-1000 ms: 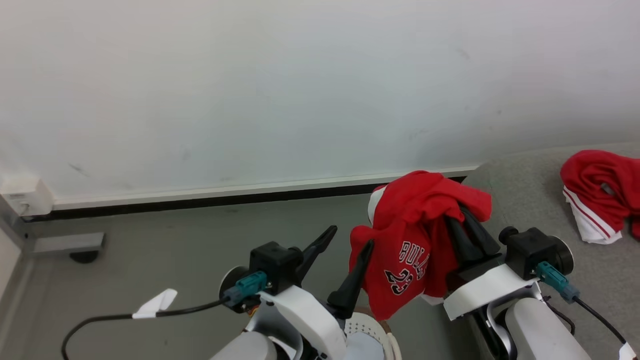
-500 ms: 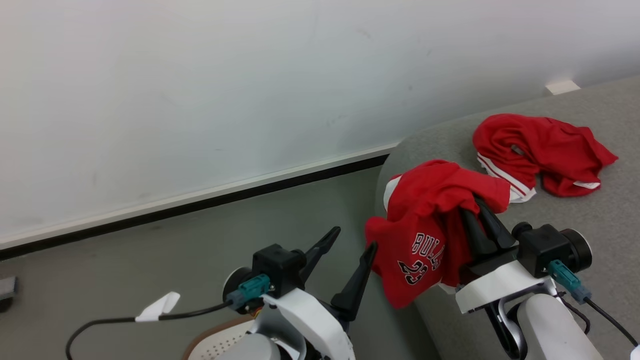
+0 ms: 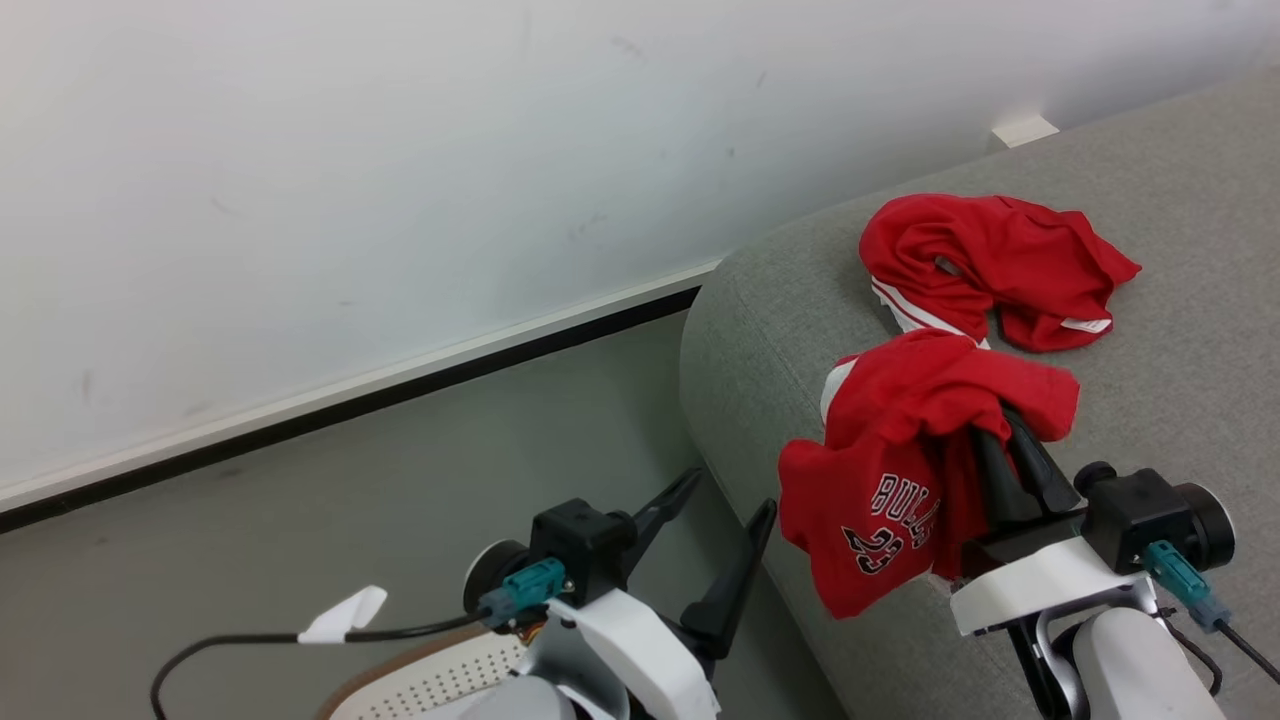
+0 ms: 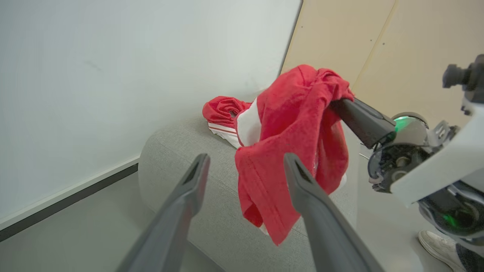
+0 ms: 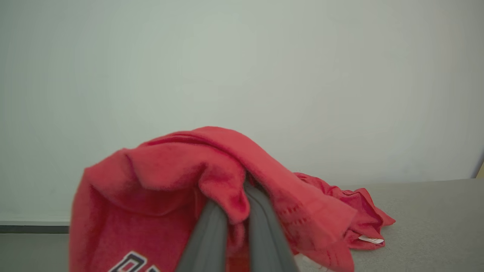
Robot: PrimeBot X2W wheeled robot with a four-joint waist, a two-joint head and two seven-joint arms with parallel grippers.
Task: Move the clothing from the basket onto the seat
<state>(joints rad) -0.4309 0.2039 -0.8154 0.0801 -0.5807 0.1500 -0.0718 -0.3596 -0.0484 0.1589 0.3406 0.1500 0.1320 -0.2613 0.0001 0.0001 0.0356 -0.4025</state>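
Red "BULLS 23" jersey point(image 3: 900, 470) is hanging pinched in the right hand point(image 3: 1008, 430) over the seat point(image 3: 1180, 340) edge, unreleased; striped garment point(image 3: 990, 260) is lying on it; left hand point(image 3: 732, 492) is idling spread, empty.

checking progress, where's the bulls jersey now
The jersey hangs from the shut right hand at the head view's lower right, over the sofa edge, near the striped garment.

Red jersey point(image 5: 159, 177) in the closed right gripper point(image 5: 235, 213) (another red garment point(image 5: 351, 211) on the grey sofa point(image 5: 427, 226) beyond)
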